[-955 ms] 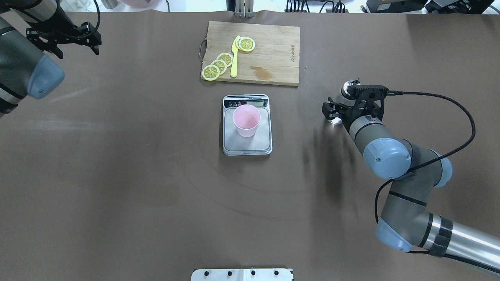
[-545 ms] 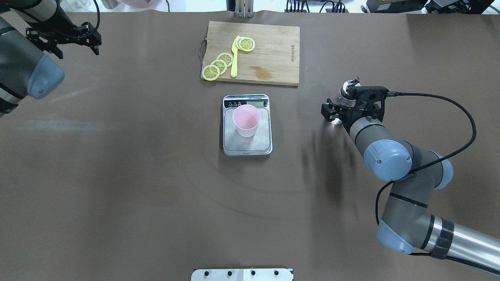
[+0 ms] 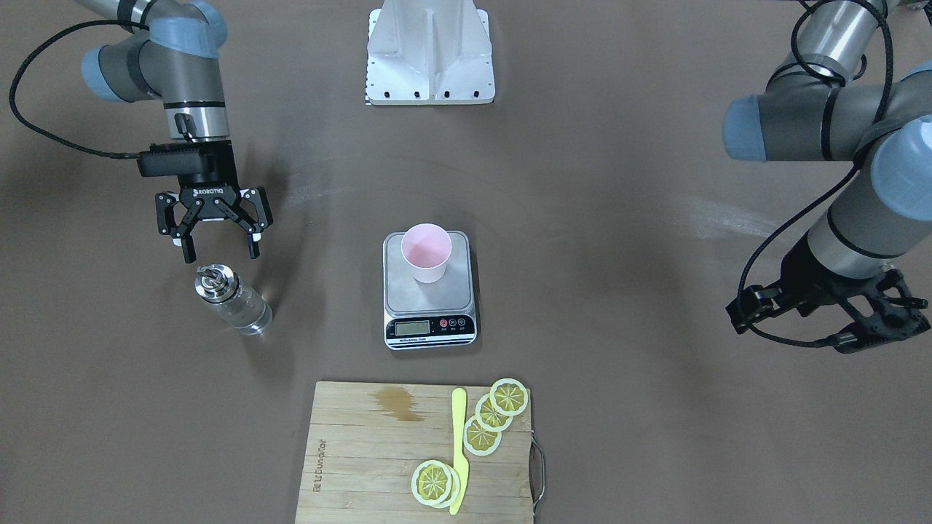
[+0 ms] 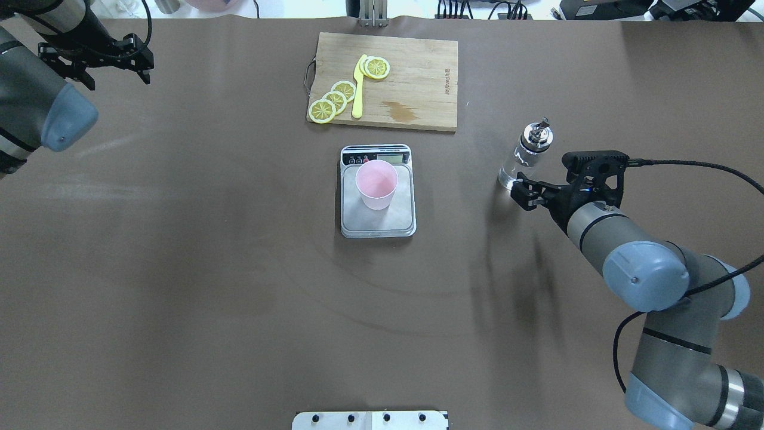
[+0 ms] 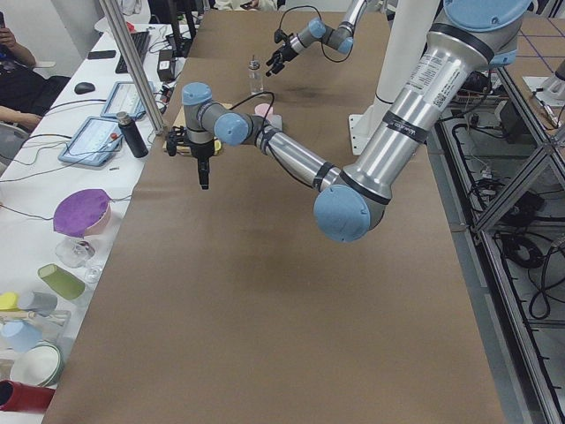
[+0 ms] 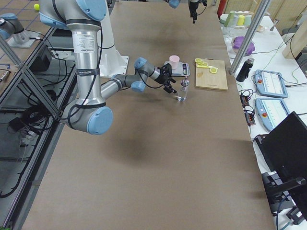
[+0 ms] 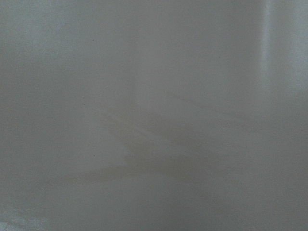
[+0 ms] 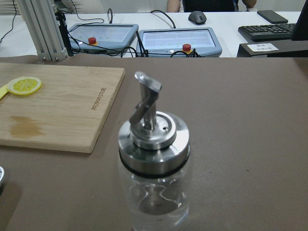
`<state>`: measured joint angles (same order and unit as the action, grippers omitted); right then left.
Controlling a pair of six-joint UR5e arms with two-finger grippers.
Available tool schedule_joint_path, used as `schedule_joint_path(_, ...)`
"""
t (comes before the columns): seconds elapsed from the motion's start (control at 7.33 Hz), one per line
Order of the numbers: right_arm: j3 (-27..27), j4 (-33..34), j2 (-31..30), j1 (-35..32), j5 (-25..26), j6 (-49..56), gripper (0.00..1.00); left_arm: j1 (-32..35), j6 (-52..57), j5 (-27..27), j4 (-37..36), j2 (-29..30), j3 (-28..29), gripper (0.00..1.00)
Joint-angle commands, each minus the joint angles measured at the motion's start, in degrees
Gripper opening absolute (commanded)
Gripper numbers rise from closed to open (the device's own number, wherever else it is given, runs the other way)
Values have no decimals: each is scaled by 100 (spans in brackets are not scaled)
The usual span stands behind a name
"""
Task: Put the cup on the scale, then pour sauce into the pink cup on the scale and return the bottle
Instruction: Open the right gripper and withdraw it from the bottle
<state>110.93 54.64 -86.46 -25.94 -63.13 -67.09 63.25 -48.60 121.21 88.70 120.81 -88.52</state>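
Brown bench (image 3: 655,145) carried the bottle (image 3: 234,304) upright, well apart from the scale (image 3: 437,300), just before the right claw (image 3: 220,255), which hung wide and empty; smooth, fragile glass, judged best gripped around its lower body.

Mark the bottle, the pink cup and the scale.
bottle (image 8: 153,139): right wrist view, on its silver cap.
cup (image 4: 376,179): overhead view, inside its open mouth.
scale (image 3: 429,328): front-facing view, on its black display strip.
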Motion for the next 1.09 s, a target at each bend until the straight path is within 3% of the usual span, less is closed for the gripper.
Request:
schedule_joint_path(0.0, 1277, 1174, -266, -182, -967, 12, 100, 3, 34, -10, 16, -5, -16, 99)
schedule_joint_path(0.27, 1397, 2597, 521, -1914, -3150, 866, 100, 3, 52, -28, 16, -5, -33, 99)
schedule_joint_path(0.41, 1257, 3501, 1030, -2681, -3866, 1900, 100, 3, 61, -28, 16, 4, -51, 99)
schedule_joint_path(0.55, 1056, 4067, 1226, -3376, -4230, 2737, 100, 20, 87, -19, 33, -39, -182, 99)
schedule_joint_path(0.68, 418, 4203, 1324, -3966, -5000, 3764, 100, 159, 427, -1, 42, -214, -339, 99)
schedule_joint_path(0.82, -206, 4239, 1316, -4476, -5547, 4209, 100, 422, 1579, -27, -27, -372, -358, 99)
schedule_joint_path(0.95, -812, 4222, 1160, -4638, -5587, 4300, 100, 851, 2565, 7, -46, -739, -359, 99)
